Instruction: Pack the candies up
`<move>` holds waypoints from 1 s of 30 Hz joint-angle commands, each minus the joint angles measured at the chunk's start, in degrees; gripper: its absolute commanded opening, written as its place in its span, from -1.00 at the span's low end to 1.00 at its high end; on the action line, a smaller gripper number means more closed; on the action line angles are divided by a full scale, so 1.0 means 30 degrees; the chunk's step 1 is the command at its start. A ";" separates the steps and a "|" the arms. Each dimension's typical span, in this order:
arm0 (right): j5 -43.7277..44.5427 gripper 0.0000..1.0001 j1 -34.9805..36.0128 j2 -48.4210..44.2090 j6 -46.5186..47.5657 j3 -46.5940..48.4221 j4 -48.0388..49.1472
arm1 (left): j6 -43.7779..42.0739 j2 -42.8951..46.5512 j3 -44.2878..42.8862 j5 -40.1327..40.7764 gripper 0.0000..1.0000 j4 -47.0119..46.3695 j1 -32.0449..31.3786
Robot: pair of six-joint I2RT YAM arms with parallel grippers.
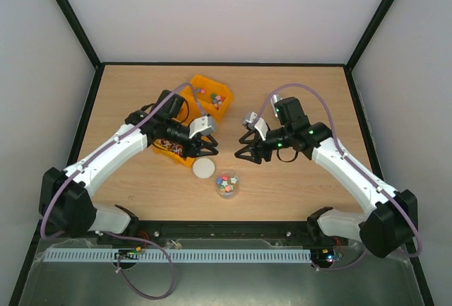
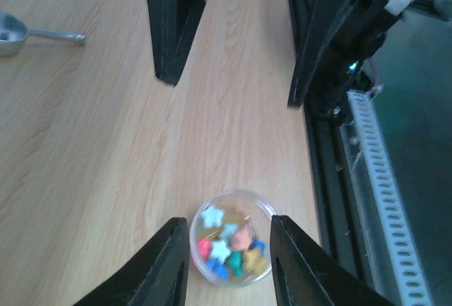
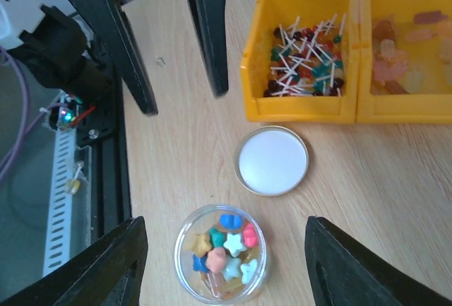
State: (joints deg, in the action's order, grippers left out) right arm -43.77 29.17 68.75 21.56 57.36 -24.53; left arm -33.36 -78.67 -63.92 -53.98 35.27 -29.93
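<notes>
candies (image 2: 227,246) in jar (image 2: 233,196) | seen between left gripper (image 2: 229,221) fingertips | left fingers spread | right gripper (image 3: 224,222) spread wide

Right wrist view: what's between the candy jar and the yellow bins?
The white lid, lying flat, sits between the jar holding the candies and the yellow bins. The right wrist view shows it.

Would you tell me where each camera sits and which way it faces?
Top external: above and behind the bases, looking down on the table; both arms, left hand, right hand show.
Left wrist: on the left arm, looking down; own fingers frame the candy jar.
Right wrist: on the right arm, looking down at lid and yellow bins; own fingers show.
Shared: all see the jar.
</notes>
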 commanded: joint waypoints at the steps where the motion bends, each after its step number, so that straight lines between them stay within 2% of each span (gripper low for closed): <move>1: 0.1207 0.24 0.0121 0.0167 -0.0250 -0.0426 0.0395 | -0.1653 0.1206 0.0832 0.3657 -0.23 0.0442 0.0458; 2: 0.1260 0.23 0.0099 0.0106 -0.0168 -0.0514 0.0339 | -0.2117 0.1905 0.1653 0.5238 -0.19 0.0045 0.0456; 5: 0.1589 0.23 0.0117 -0.0006 -0.0674 -0.0878 0.0547 | -0.5351 0.3313 0.3888 0.7302 -0.12 0.0129 0.0330; 11: 0.2387 0.20 -0.0084 -0.0268 -0.1115 -0.1601 0.0811 | -0.7726 0.2640 0.6637 0.9816 -0.08 -0.0383 -0.0985; 23: 0.2442 0.20 -0.0415 -0.0538 -0.1511 -0.1857 0.1046 | -0.9231 -0.0326 0.7683 1.1709 -0.07 -0.3984 -0.2188; 30: 0.2504 0.20 -0.0882 -0.0438 -0.1533 -0.1637 0.1147 | -1.0523 -0.1341 0.8454 1.2488 -0.25 -0.4787 -0.2764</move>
State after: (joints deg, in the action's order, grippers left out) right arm -36.34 27.35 67.88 17.50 52.12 -21.41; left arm -61.56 -80.95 -39.77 -18.04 23.03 -37.54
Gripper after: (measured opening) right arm 0.600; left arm 0.406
